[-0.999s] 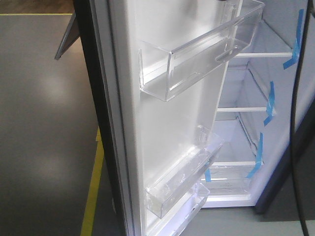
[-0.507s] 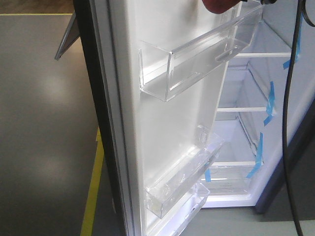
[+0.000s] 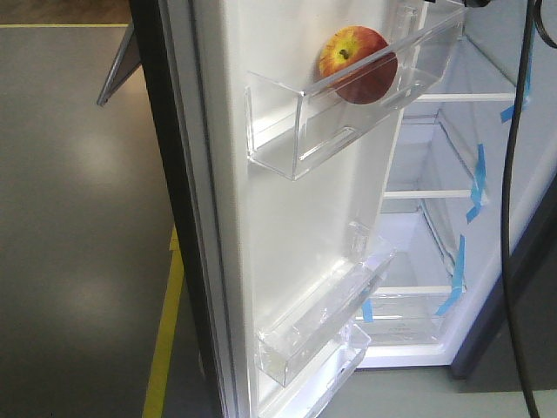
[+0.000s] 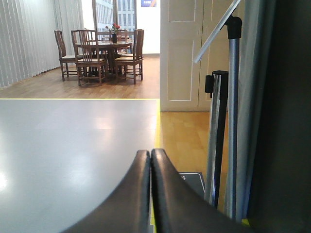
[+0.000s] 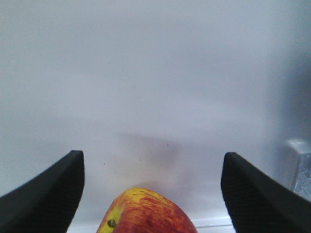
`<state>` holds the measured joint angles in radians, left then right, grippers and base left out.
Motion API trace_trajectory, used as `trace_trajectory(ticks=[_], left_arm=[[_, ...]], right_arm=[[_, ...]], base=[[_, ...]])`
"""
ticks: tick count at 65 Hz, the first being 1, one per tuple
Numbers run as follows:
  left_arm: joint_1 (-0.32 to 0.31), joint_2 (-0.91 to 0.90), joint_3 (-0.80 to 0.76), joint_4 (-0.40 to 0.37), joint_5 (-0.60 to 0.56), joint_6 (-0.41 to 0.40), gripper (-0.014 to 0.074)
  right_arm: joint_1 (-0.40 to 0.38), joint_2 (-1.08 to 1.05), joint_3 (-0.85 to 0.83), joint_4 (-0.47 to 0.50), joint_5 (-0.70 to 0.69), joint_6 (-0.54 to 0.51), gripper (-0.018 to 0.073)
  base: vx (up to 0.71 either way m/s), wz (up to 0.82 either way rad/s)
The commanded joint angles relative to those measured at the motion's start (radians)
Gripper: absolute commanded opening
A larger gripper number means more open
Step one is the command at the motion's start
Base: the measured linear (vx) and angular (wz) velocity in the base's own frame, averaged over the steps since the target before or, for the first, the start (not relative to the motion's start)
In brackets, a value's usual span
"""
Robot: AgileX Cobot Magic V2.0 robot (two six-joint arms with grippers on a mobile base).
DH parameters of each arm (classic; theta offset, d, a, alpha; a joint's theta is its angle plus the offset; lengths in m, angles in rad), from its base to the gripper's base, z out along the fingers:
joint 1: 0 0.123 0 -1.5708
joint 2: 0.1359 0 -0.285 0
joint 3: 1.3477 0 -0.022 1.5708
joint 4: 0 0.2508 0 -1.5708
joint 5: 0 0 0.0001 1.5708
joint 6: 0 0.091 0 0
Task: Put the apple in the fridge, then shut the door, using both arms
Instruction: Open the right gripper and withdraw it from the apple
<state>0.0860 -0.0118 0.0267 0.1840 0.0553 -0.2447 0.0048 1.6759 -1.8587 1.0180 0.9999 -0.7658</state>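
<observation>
Right gripper [image 5: 150, 162]: jaws wide apart, holding nothing; apple [image 5: 146, 216] just below them, in upper door bin [image 3: 287, 131]. Left gripper [image 4: 150, 162]: closed tight, empty. Beyond, door [image 3: 296, 218] stands open. Placement apparently done; closing the fridge [image 3: 426, 148] remains.

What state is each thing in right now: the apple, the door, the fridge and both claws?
Apple: loose in the top door bin, not gripped.
Door: wide open.
Fridge: open, inside bright white.
Left claw: shut, holding nothing.
Right claw: open, not touching the apple.
</observation>
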Motion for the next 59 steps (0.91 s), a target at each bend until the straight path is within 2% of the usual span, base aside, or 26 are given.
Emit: trace_trajectory(ticks=[1, 8, 14, 19, 28, 34, 41, 46, 53, 59], left_arm=[[-0.005, -0.016, 0.021, -0.008, -0.07, -0.005, -0.0006], [-0.005, -0.016, 0.021, -0.008, -0.07, -0.005, -0.0006], [-0.005, -0.016, 0.021, -0.008, -0.07, -0.005, -0.0006], [-0.005, -0.016, 0.021, -0.008, -0.07, -0.005, -0.0006], [-0.005, -0.016, 0.021, -0.008, -0.07, -0.005, -0.0006], [-0.005, -0.016, 0.021, -0.008, -0.07, -0.005, -0.0006], [-0.005, -0.016, 0.021, -0.008, -0.073, -0.005, -0.0006], [-0.005, -0.016, 0.021, -0.008, -0.083, -0.005, -0.0006], [-0.005, -0.016, 0.021, -0.021, -0.123, -0.019, -0.0006], [-0.005, -0.016, 0.021, -0.077, -0.17, -0.098, -0.0006]], right_arm=[[-0.003, -0.043, -0.034, 0.062, -0.042, 0.012, 0.0562], [-0.003, -0.053, -0.034, 0.093, -0.02, 0.019, 0.0533], [-0.005, -0.07, -0.034, 0.121, 0.002, 0.019, 0.0461], [-0.004, -0.094, -0.034, 0.123, 0.012, 0.01, 0.0365], [-0.005, -0.147, -0.034, 0.108, 0.03, -0.001, 0.0127], [-0.005, -0.186, -0.034, 0.106, 0.095, -0.001, -0.0018], [-0.004, -0.232, -0.032, 0.108, 0.193, -0.006, -0.0009], [-0.004, -0.271, -0.016, 0.108, 0.211, -0.025, -0.0006], [-0.005, -0.347, 0.061, 0.083, 0.161, -0.054, -0.0004], [-0.004, -0.417, 0.16, 0.07, 0.109, -0.066, -0.0005]], base=[[0.0, 0.0], [0.0, 0.0], [0.0, 0.0], [0.0, 0.0], [0.0, 0.0], [0.0, 0.0], [0.0, 0.0], [0.0, 0.0], [0.0, 0.0], [0.0, 0.0]])
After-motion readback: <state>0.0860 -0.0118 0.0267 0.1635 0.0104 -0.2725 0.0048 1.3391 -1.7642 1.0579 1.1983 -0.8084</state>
